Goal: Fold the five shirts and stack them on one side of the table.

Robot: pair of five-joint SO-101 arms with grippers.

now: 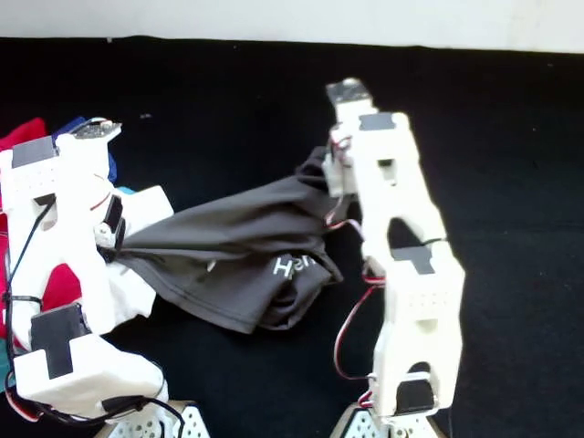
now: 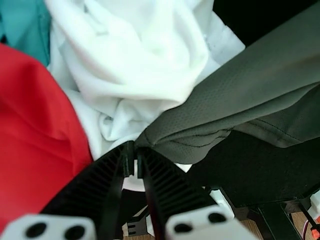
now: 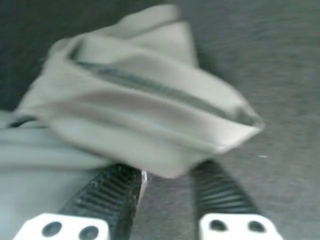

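A dark grey shirt [image 1: 242, 251] is held by my left gripper only, the rest lying on the black table [image 1: 228, 100]. My left gripper [image 1: 117, 239] is shut on one edge of it; in the left wrist view the black fingertips [image 2: 135, 149] pinch the grey hem [image 2: 165, 137]. My right gripper [image 1: 333, 182] is closing on the other end lower down. In the right wrist view a thick fold of the grey shirt [image 3: 145, 115] sits between its fingers [image 3: 117, 187], which stand a little apart around it. Below the left gripper lie a white shirt [image 2: 145, 55], a red shirt [image 2: 35, 125] and a teal shirt [image 2: 22, 25].
A pile of shirts lies at the table's left edge under the left arm: red [image 1: 27, 135], blue [image 1: 78, 123], white [image 1: 146, 208]. The table's back and right side are bare black cloth [image 1: 511, 137]. Both arm bases stand at the front edge.
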